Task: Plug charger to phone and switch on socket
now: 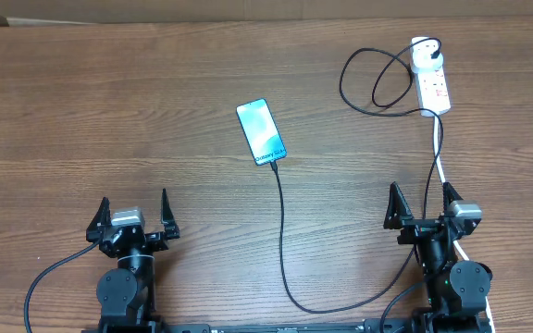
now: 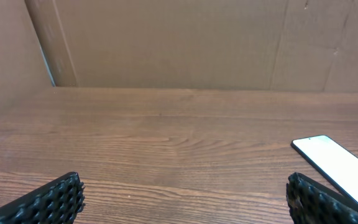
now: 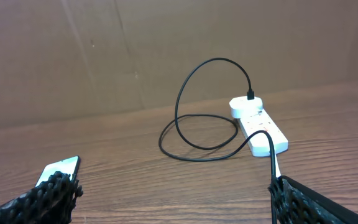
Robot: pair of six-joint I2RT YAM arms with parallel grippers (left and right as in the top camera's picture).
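The phone (image 1: 261,132) lies flat mid-table, light blue screen up, with the black charger cable (image 1: 281,240) running from its near end, looping along the front edge and back up to the white plug adapter (image 1: 424,61) seated in the socket strip (image 1: 434,85) at the far right. The phone also shows in the left wrist view (image 2: 337,165) and the right wrist view (image 3: 58,169). The strip (image 3: 263,127) and cable loop (image 3: 194,134) show in the right wrist view. My left gripper (image 1: 133,215) and right gripper (image 1: 424,205) are open, empty, near the front edge.
The strip's white lead (image 1: 444,171) runs down past my right gripper. Brown cardboard walls (image 2: 179,43) stand behind the wooden table (image 1: 109,111).
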